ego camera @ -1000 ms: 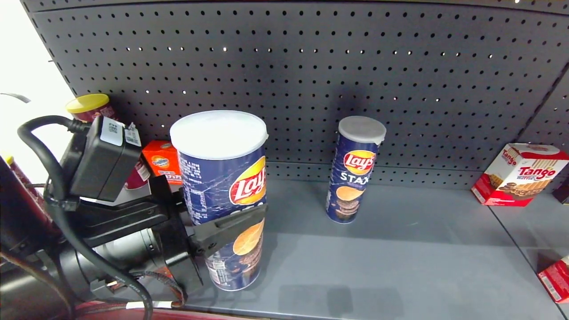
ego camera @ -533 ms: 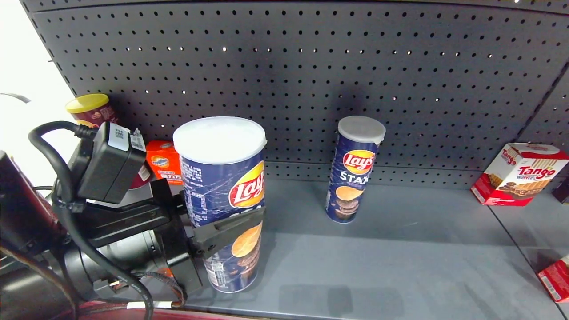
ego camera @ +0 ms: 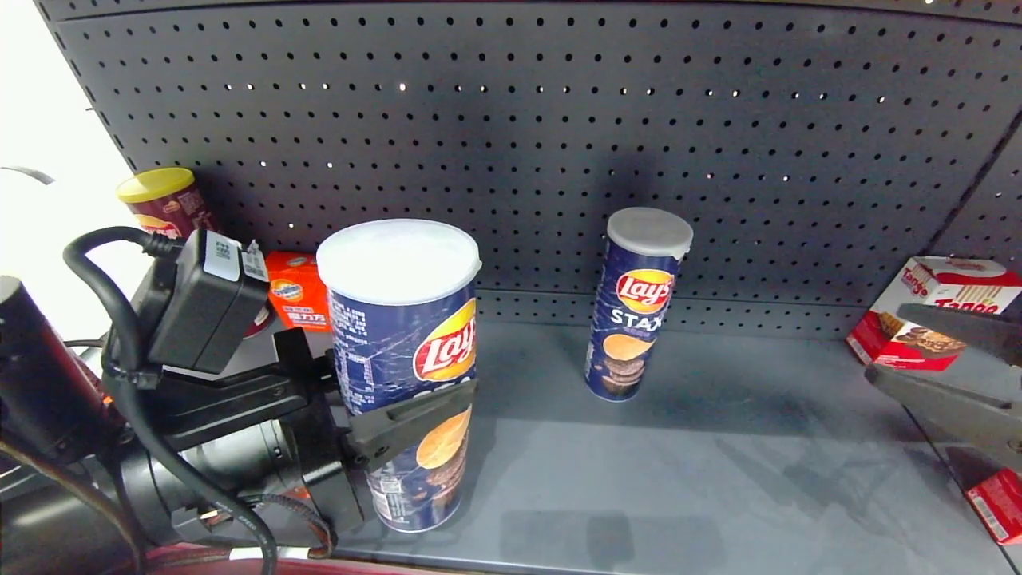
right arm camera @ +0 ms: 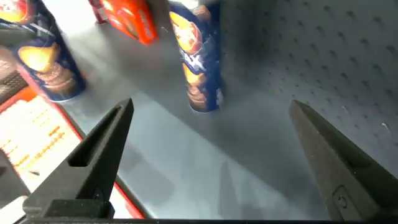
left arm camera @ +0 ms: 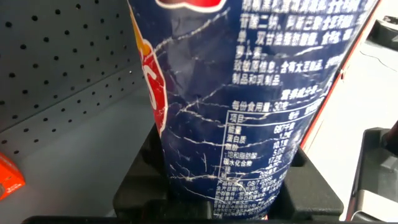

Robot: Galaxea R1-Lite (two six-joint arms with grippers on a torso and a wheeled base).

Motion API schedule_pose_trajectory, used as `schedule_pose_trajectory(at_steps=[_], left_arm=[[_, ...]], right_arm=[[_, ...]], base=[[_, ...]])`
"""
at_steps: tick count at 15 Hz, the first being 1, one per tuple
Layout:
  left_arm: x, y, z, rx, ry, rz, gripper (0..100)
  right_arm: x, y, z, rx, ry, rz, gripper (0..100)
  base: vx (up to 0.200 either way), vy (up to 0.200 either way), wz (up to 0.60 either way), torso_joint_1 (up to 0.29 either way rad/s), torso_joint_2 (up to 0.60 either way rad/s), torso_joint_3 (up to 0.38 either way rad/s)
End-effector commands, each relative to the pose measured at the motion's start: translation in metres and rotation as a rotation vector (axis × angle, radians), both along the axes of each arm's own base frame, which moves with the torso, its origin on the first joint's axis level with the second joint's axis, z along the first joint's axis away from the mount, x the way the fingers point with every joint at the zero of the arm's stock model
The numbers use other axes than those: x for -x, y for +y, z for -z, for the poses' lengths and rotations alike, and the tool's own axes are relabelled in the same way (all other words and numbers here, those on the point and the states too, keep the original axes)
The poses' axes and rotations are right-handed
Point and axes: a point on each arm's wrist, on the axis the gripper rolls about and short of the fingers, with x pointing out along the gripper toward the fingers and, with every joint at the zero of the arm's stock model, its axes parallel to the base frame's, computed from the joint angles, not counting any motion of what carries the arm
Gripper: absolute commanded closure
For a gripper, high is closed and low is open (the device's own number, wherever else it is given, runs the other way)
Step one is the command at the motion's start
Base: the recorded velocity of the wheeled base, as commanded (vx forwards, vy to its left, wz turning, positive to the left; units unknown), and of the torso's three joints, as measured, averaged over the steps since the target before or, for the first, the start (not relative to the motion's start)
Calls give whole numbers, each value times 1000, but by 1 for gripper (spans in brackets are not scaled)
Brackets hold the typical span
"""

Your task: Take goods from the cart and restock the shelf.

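The left arm lies low along the front left of the shelf (ego camera: 679,479), roughly level. Its left gripper (ego camera: 375,387) is turned sideways around an upright chip can (ego camera: 399,335). At the far right, the right gripper (ego camera: 890,343) comes in from the edge, held above the shelf and pointing inward.

Counted from left to right, there is one dark red can with a yellow lid (ego camera: 164,200) at the back left, against the pegboard (ego camera: 559,120). One orange box (ego camera: 297,289) sits just beside it. There are two blue chip cans with white lids. One is the held can near the shelf's front edge. The other is a second chip can (ego camera: 636,307), standing free farther back and to the right, well apart from the first. One red-and-white wafer box (ego camera: 930,307) sits at the back right. One red box (ego camera: 994,499) is cut off at the front right corner.

The left gripper's fingers clamp the held can about halfway down its side. One finger (ego camera: 411,415) crosses the near side and the other sits behind. In the left wrist view, the can sits between the black pads (left arm camera: 311,186), which press it on both sides. The can's base is at shelf level, but it is not possible to tell whether it touches the shelf. The right gripper's fingers (right arm camera: 93,162) are spread wide and hold nothing. In the right wrist view, the second chip can stands beyond the gap between them, apart from both.
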Motion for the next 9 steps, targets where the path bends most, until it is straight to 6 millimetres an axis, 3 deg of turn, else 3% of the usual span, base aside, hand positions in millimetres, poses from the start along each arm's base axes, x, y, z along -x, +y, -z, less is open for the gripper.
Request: schedule_pose_trajectory(at_steps=[1, 5, 9], left_arm=[[0, 0, 0, -1, 2, 1, 100], [-4, -3, 3, -8, 11, 1, 100], [-9, -3, 4, -13, 20, 13, 100]], right_arm=[[-37, 12, 9, 10, -8, -176, 0], [-65, 22, 12, 20, -58, -353, 0], [-100, 32, 18, 66, -98, -388, 0]], base=[[0, 0, 0, 0, 0, 0], [0, 0, 0, 0, 0, 0], [0, 0, 0, 0, 0, 0]])
